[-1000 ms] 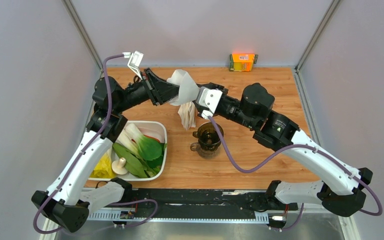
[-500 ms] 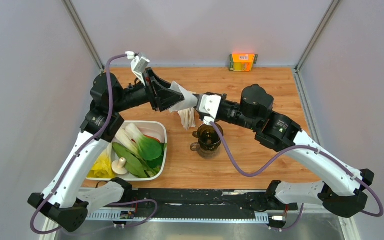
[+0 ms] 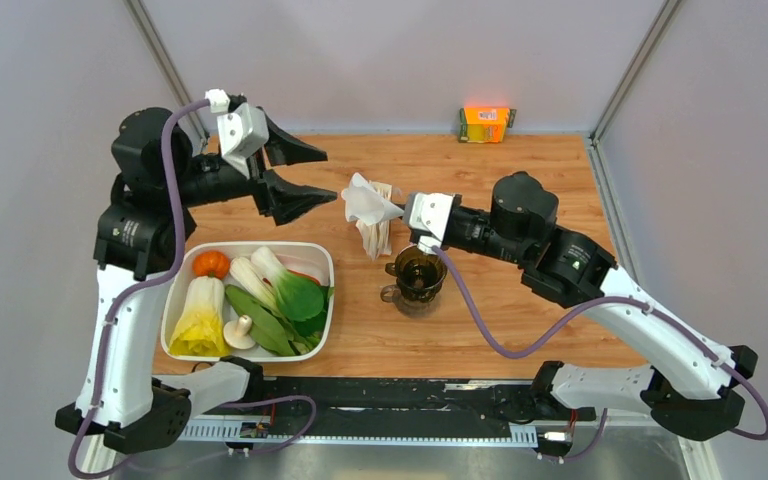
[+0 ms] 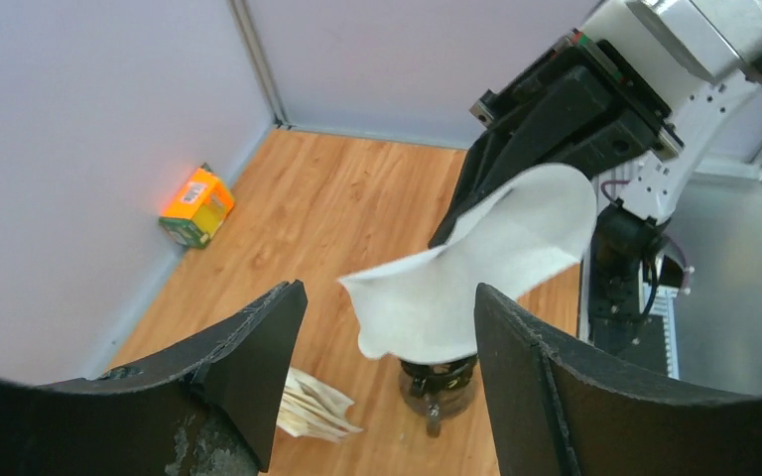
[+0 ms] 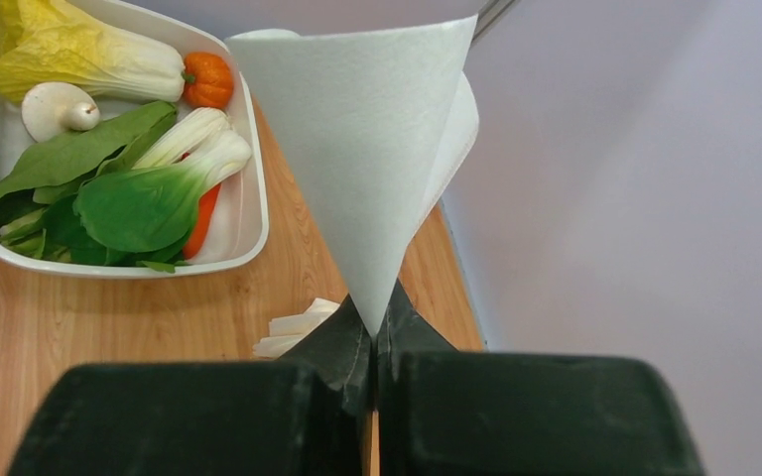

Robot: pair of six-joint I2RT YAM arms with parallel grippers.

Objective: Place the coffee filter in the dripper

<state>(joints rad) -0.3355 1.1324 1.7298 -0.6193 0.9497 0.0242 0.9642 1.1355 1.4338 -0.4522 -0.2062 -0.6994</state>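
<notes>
Wood-grain table (image 3: pixel 570 160), grey panel walls on three sides, metal posts at both back corners. Open board: the back strip, the right side around the right arm, and the near strip in front of the dripper. The near left quarter is taken by a white tray (image 3: pixel 328 262) of vegetables: bok choy (image 3: pixel 295 295), napa cabbage (image 3: pixel 198 322), a mushroom (image 3: pixel 240 328) and a small round orange piece (image 3: pixel 211 263). An orange box (image 3: pixel 486 123) sits against the back wall, well apart from the work.

Right gripper (image 3: pixel 406 211) is clenched on the pointed tip of the coffee filter (image 3: pixel 365 202). The right wrist view shows both dark fingers (image 5: pixel 342 347) pressed together with the paper's point between them. The filter is off the table, its cone mouth facing the left arm. In the top view it is behind and left of the dripper (image 3: pixel 418 273); how high above it, I cannot judge. Left gripper (image 3: pixel 332 176) is released and empty, jaws spread wide, just left of the filter and not touching it.

Filter: thin white matte paper, soft cone, rim curled. Dripper: round, dark brown, see-through, small side handle, standing upright on a clear glass cup. A clear-wrapped packet of cream filters (image 3: pixel 374 236) lies just behind and left of the dripper, below the held filter.
</notes>
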